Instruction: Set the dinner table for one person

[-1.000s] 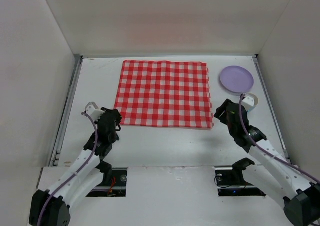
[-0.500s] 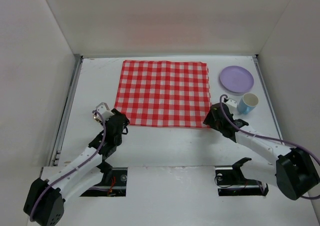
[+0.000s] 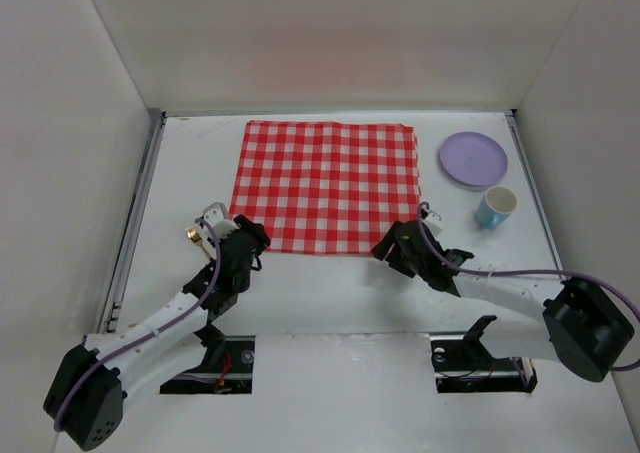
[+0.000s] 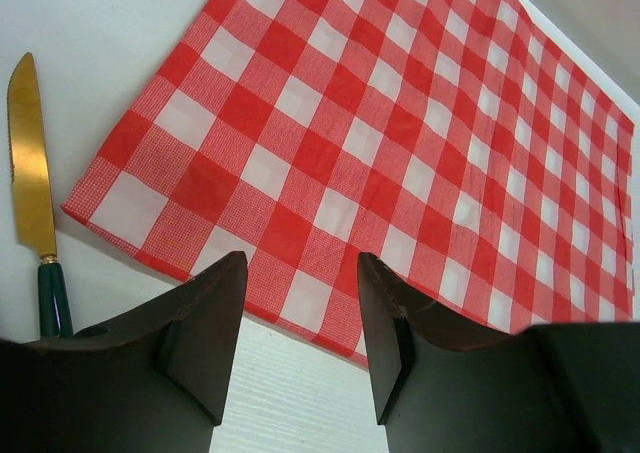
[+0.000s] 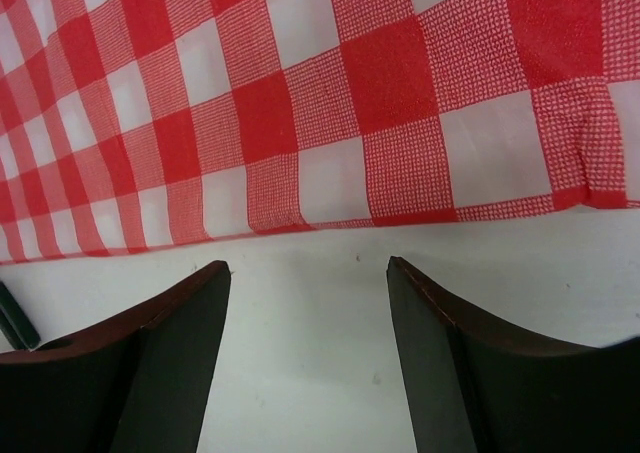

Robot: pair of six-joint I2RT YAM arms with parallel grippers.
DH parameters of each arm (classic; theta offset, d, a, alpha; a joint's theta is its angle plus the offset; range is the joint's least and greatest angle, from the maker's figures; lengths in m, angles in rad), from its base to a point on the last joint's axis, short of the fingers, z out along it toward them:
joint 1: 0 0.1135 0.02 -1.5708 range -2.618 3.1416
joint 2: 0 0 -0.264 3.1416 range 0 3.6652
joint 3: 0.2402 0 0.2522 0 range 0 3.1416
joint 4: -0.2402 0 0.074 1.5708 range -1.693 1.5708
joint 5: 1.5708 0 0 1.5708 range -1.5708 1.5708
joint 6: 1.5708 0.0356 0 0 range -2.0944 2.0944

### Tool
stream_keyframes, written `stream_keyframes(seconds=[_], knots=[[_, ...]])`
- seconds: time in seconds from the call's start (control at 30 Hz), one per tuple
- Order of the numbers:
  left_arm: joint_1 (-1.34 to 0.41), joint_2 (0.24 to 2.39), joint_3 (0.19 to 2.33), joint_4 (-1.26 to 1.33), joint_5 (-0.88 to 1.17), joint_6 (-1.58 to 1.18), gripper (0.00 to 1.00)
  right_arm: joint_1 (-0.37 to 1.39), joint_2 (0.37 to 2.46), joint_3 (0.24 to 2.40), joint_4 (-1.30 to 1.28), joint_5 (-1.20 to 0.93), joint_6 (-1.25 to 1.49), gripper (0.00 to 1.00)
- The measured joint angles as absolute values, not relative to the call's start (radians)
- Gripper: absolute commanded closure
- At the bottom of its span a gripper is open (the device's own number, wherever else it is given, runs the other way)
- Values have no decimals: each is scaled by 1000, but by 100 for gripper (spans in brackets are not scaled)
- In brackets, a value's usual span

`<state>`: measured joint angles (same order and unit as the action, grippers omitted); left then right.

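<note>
The white dinner table (image 3: 330, 293) carries a red-and-white checked cloth (image 3: 325, 188), spread flat in the middle. A purple plate (image 3: 473, 160) and a light blue cup (image 3: 493, 208) stand to its right. A gold-bladed knife with a dark green handle (image 3: 200, 235) lies left of the cloth. My left gripper (image 3: 256, 236) is open and empty at the cloth's near left corner. In the left wrist view (image 4: 300, 313) the cloth's edge (image 4: 330, 323) lies between the jaws and the knife (image 4: 30, 173) is to the left. My right gripper (image 3: 386, 249) is open and empty, over bare table (image 5: 308, 283) just short of the cloth's near edge (image 5: 300, 223).
Metal rails (image 3: 135, 223) run along the table's side edges, with white walls behind and beside them. Two cut-outs with electronics (image 3: 225, 358) sit at the near edge by the arm bases.
Both grippers moved inward to the cloth's near edge. The right one swung left, away from the cup, which now shows fully. The left one moved right, past the knife.
</note>
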<state>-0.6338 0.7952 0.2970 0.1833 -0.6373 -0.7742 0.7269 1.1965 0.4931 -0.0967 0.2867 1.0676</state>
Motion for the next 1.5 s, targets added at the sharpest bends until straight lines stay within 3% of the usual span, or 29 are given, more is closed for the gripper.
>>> stream_keyframes(seconds=[0.13, 0.4, 0.53, 1.1, 1.13, 1.3, 1.5], knots=[[-636, 792, 297, 186, -638, -774, 54, 704, 1254, 492, -47, 276, 1119, 39], [-641, 788, 289, 195, -637, -773, 53, 635, 1313, 491, 12, 275, 1187, 83], [-639, 782, 285, 195, -637, -773, 53, 625, 1278, 468, 13, 282, 1198, 89], [-666, 647, 285, 83, -733, -771, 53, 585, 809, 279, -188, 294, 1151, 89], [-673, 643, 285, 76, -743, -771, 52, 574, 773, 272, -213, 294, 1150, 87], [-681, 719, 295, 38, -760, -769, 52, 529, 672, 270, -267, 299, 1121, 56], [-621, 842, 305, -21, -714, -789, 53, 542, 886, 327, -233, 299, 1079, 41]])
